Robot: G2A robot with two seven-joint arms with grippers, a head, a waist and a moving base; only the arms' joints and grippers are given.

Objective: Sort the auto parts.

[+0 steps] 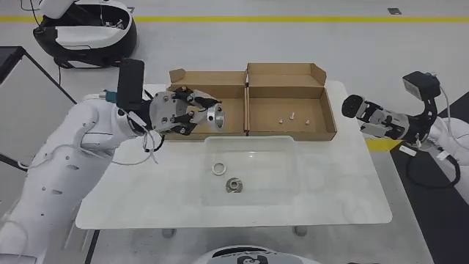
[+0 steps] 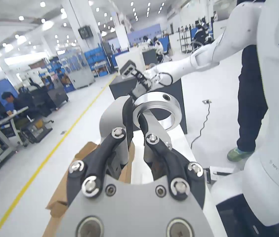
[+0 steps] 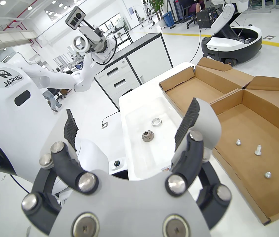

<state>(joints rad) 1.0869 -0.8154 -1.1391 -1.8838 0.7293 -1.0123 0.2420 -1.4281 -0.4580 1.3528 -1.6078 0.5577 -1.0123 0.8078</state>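
Left claw point(image 1: 207, 113) is clamped on the wall of a silver shaft collar point(image 1: 213, 116), one finger through the bore and one outside. The collar is held high, on the robot's side of the left cardboard box point(image 1: 233, 122), with its bore tilted and facing roughly 3 o'clock in the top view. That's the relation that matters: the box floor isn't straight beneath the collar, so a release isn't the next call, and with that tilt it may roll on landing.

The right box point(image 1: 316, 103), at 3 o'clock, holds three small bolts point(image 1: 292, 116). At 6 o'clock from the left claw, the clear tray point(image 1: 271, 154) on the tabletop point(image 1: 146, 191) holds a smaller ring point(image 1: 218, 168) and a flanged hub point(image 1: 234, 185). The right claw point(image 1: 350, 107) gapes wide and empty, well apart past the tabletop's 3 o'clock edge. The left arm is nearer to both.
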